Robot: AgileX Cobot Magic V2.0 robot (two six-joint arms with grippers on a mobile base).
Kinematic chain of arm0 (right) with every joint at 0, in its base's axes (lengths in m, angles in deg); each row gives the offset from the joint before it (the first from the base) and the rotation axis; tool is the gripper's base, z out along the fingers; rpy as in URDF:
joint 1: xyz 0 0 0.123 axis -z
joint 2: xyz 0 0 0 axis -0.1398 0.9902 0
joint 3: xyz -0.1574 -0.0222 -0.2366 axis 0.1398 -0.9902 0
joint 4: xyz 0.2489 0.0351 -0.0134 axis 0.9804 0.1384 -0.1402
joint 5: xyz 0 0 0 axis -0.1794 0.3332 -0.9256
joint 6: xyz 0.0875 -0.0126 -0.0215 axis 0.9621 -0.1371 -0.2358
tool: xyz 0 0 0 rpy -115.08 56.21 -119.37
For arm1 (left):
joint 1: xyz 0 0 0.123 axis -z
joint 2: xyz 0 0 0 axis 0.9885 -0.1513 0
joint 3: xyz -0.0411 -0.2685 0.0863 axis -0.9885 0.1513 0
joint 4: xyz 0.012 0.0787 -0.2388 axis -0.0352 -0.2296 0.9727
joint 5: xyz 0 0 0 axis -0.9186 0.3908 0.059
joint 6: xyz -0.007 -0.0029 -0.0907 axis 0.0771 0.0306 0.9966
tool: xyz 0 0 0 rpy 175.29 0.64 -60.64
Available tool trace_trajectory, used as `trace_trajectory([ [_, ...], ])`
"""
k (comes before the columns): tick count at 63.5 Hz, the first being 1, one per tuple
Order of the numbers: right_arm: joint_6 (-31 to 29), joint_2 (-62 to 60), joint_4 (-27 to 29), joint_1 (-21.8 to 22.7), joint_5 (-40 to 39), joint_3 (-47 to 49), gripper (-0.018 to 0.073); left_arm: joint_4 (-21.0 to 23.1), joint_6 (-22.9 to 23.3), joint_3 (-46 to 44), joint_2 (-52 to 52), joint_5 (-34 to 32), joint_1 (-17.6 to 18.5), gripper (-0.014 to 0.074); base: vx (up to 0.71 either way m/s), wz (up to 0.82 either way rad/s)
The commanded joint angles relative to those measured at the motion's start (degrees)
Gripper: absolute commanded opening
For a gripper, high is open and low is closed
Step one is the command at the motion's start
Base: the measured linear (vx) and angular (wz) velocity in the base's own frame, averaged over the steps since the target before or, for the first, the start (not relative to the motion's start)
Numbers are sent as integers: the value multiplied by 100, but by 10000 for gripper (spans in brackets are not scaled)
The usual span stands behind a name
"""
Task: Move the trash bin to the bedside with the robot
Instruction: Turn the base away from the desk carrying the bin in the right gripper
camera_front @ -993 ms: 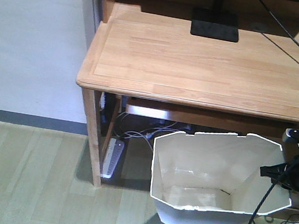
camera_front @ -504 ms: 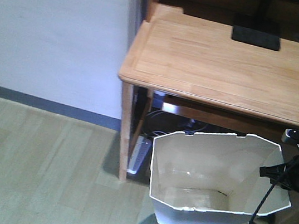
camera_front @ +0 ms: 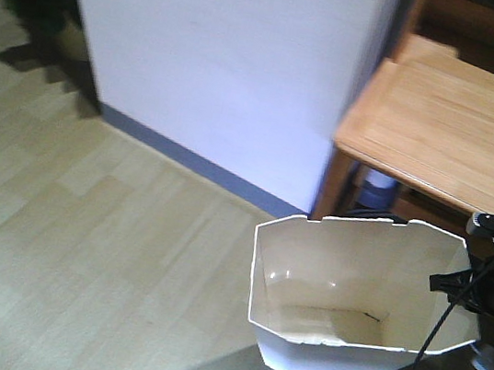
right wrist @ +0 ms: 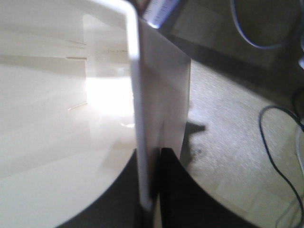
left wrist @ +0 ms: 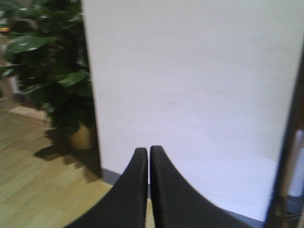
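**Tech A:** Surface and room?

**Tech B:** Logged pale wood-pattern floor [camera_front: 84, 217], white wall [camera_front: 219, 60] with blue-grey baseboard [camera_front: 186, 159], corner of light wooden desk [camera_front: 459, 133] at right, and potted plant [left wrist: 47, 71] past the wall's left edge.

**Tech A:** Task item?

**Tech B:** Found trash bin [camera_front: 342, 292] white, thin-walled, with a faceted notched rim, tapering downward. Located just in front of the desk corner.

**Tech A:** Pincers?

**Tech B:** Confirmed right gripper [right wrist: 151, 152] clamped on the bin's right wall at the rim, one finger inside, one outside. Found left gripper [left wrist: 148, 149] with tips almost touching, gripping nothing.

**Tech A:** Obscured?

**Tech B:** Desk cropped by frame edge. Black cables [camera_front: 430, 361] partly cut off below. Could not judge bin-to-floor contact.
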Motion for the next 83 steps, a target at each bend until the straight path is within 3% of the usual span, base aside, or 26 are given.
trace_trajectory([
  [1, 79, -366, 323, 8, 561, 132, -6, 51, 53, 158, 55, -410, 18, -6, -4, 71],
  [83, 79, -366, 323, 8, 569, 132, -6, 51, 53, 158, 55, -410, 18, -6, 5, 59],
])
